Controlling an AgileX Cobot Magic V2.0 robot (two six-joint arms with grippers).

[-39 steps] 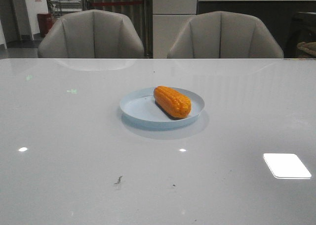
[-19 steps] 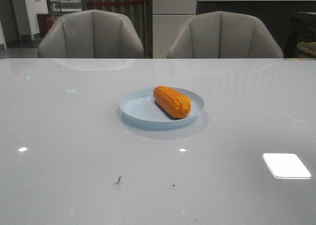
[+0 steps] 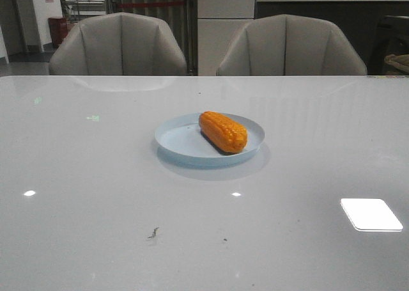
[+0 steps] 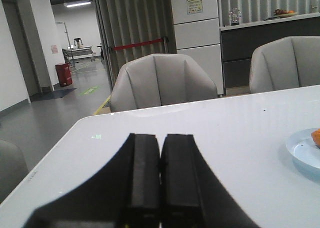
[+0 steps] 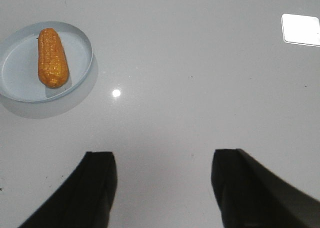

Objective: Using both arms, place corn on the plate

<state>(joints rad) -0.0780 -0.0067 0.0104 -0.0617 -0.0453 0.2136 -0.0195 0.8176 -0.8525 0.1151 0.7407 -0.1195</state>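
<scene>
1. Left claw (image 4: pixel 160 180): pressed fully together, holding nothing, high over the bench (image 4: pixel 225 128).
2. Right claw (image 5: pixel 162 188): spread wide, holding nothing, above bare bench, well apart from the plate (image 5: pixel 82 47).
3. Corn (image 3: pixel 223 131): lying on its side inside the plate (image 3: pixel 176 141), toward its right half, angled.
4. Beyond the bench's far edge: two grey chairs (image 3: pixel 118 45).

place: office lounge or showroom | cues: glossy white table (image 3: pixel 96 176), grey armchairs (image 3: pixel 118 45) at 12 o'clock, roped-off corridor (image 4: pixel 140 43)
</scene>
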